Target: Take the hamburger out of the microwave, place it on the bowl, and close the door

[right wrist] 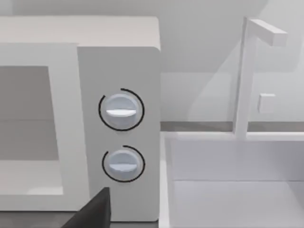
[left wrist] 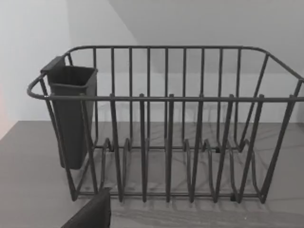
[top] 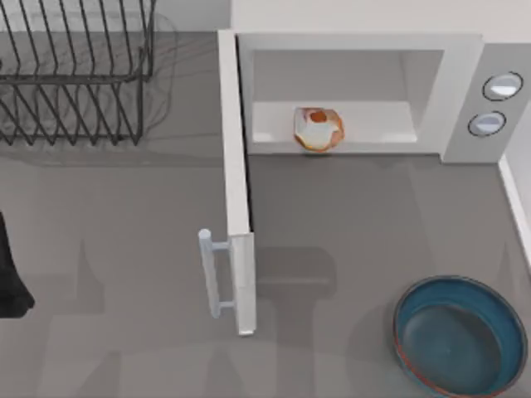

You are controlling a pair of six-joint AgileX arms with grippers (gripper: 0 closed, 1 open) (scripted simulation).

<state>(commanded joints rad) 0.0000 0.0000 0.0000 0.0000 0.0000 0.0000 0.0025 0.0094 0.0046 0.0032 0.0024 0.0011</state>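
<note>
Door (top: 235, 178), tall white panel, swung wide so I reach cream-orange hamburger (top: 318, 128) at twelve; teal bowl (top: 460, 336) waits at five; can't tell either gripper's fingers.

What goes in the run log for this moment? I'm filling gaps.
stage: not started | hamburger: inside microwave | door: open | bowl: empty, table's right
</note>
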